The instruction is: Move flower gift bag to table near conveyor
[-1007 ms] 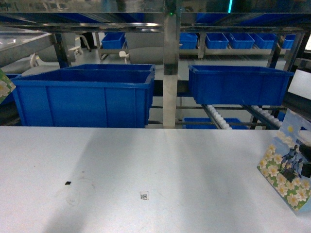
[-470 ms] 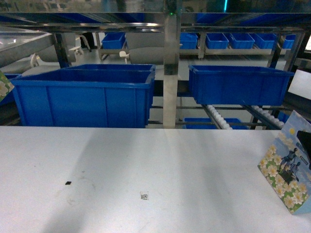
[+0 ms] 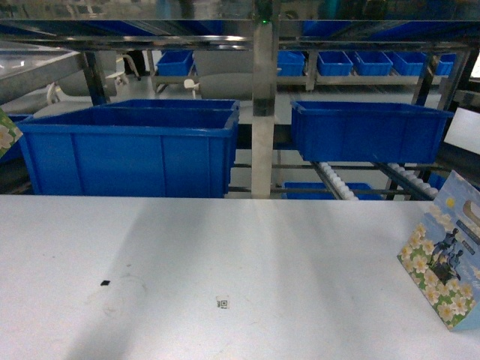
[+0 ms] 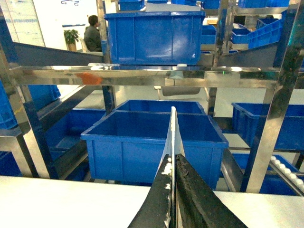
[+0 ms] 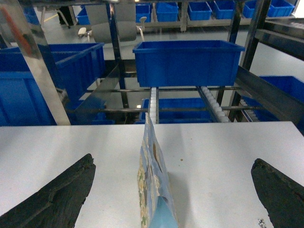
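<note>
A flower gift bag point(image 3: 448, 277) stands upright on the white table point(image 3: 225, 255) at the far right, in front of the conveyor point(image 3: 334, 180) with its white rollers. In the right wrist view the bag point(image 5: 152, 180) shows edge on, between the wide-open fingers of my right gripper point(image 5: 172, 160), which do not touch it. My left gripper point(image 4: 174, 161) is shut on the thin white edge of a second gift bag point(image 4: 173, 128). A flowered corner of a bag point(image 3: 6, 135) shows at the head view's left edge. Neither gripper shows in the head view.
Large blue bins point(image 3: 127, 146) point(image 3: 367, 131) sit on the steel rack behind the table, with a steel post point(image 3: 262, 112) between them. A small code sticker point(image 3: 223, 302) and a black speck point(image 3: 104, 283) lie on the tabletop.
My right gripper let go of the flower gift bag and drew back out of the head view. The bag settled upright and stands on its own.
</note>
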